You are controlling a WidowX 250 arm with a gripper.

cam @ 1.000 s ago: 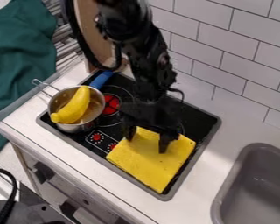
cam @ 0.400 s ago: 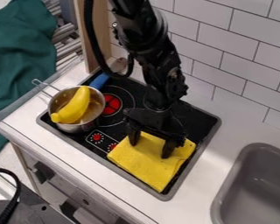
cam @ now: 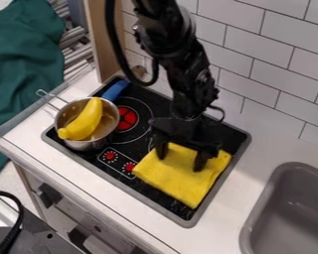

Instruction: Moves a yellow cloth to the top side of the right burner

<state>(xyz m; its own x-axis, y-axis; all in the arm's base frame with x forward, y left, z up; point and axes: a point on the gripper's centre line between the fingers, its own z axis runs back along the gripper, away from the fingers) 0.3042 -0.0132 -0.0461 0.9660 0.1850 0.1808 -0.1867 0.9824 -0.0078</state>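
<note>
Yellow cloth (cam: 182,179) lies flat on the right-hand part of the black stovetop (cam: 163,198), spread beneath the robot's black gripper (cam: 181,159) in a toy kitchen. It sits askew in my view, one corner pointing down toward the stove's front right corner and another up toward the tiled wall (cam: 281,64). Nearly as broad as it is long, the piece shows no strong long axis; its near edge runs roughly along the stove's front, slanting from the left down to the right. The left corner reaches the right-hand red control dial (cam: 129,167), and a dark strip of stovetop shows between the near edge and the rim.

Bright and evenly coloured, the cloth is four-sided, with softly wavy edges, faint creases and shadow under the arm. The claw is set wide, its two fingers well apart, tips down at the cloth's upper part, with yellow fabric showing between them. To the left, a steel pot (cam: 82,145) holding a yellow banana (cam: 84,121) stands beside the red-centred left burner (cam: 127,119); a grey sink (cam: 291,203) lies off to the right.
</note>
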